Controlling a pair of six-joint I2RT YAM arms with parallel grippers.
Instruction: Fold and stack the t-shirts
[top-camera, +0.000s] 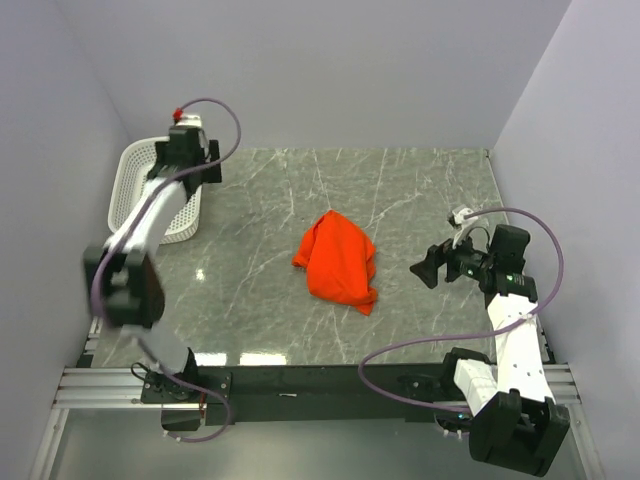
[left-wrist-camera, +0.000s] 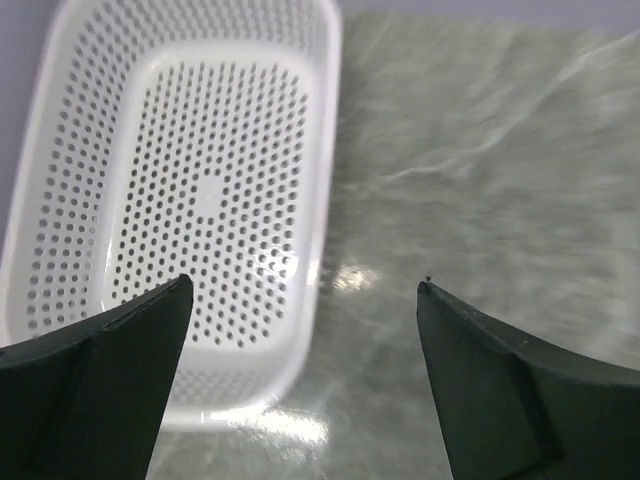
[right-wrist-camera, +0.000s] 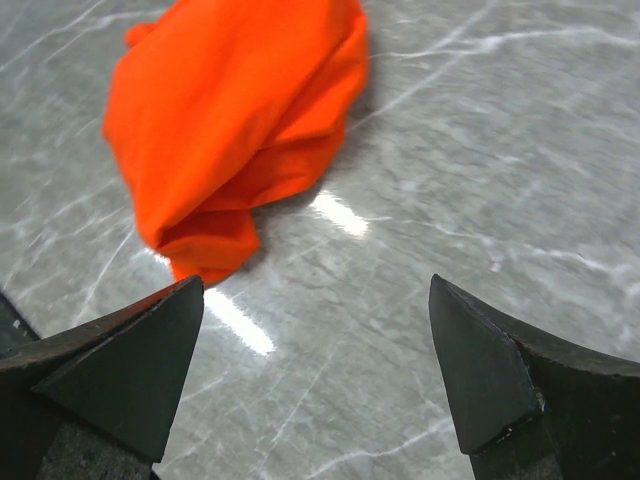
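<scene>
Top external view: we see t-shirt crumpled, unfolded, mid-tabletop, lying free, nothing touching it. Left fingers spread wide above white basket at far left, holding nothing. Right fingers likewise wide apart, empty, right of shirt, pointed toward it. We judge they're poised to grab and flatten.

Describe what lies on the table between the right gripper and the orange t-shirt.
Nothing: only bare marble table separates the right gripper and the t-shirt, clearest in the top external view.

Bright overhead light; tabletop glare; slight blur
</scene>
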